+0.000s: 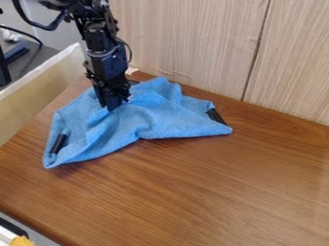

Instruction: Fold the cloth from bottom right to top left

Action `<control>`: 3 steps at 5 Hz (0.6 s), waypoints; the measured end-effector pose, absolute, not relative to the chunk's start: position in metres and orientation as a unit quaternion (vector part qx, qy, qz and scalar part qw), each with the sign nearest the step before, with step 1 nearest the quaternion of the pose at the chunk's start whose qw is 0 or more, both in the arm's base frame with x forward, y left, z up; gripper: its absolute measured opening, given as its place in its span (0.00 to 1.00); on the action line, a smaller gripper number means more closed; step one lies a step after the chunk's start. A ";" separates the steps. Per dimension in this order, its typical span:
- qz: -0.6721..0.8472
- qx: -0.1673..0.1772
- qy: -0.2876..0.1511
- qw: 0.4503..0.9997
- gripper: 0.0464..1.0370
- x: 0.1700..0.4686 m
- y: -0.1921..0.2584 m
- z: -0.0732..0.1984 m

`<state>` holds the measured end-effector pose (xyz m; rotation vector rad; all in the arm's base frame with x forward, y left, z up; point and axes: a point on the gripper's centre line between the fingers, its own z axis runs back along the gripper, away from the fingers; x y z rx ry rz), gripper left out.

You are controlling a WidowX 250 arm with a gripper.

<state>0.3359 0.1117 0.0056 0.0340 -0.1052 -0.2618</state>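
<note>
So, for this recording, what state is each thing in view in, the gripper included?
Blue cloth: rumpled, partly folded, lying on the table
Gripper: pointing down, at the cloth's upper part
Black strip at picture left: tilted, on the cloth
Black strip at picture right: tilted, at the cloth's edge
Table: partly covered by the cloth

Plain blue cloth (164, 122), black patches (59, 143).

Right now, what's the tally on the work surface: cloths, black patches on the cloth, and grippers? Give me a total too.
Blue cloth: 1
Black patches, one toward each side of the cloth: 2
Black gripper, at the cloth's upper part: 1
Total: 4
</note>
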 end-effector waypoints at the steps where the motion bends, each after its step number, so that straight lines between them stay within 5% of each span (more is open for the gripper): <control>1: -0.127 0.022 -0.045 0.991 0.52 0.334 0.110 0.004; 2: -0.122 0.024 -0.035 0.992 0.85 0.328 0.109 0.001; 3: -0.123 0.033 -0.046 0.991 0.97 0.327 0.111 0.015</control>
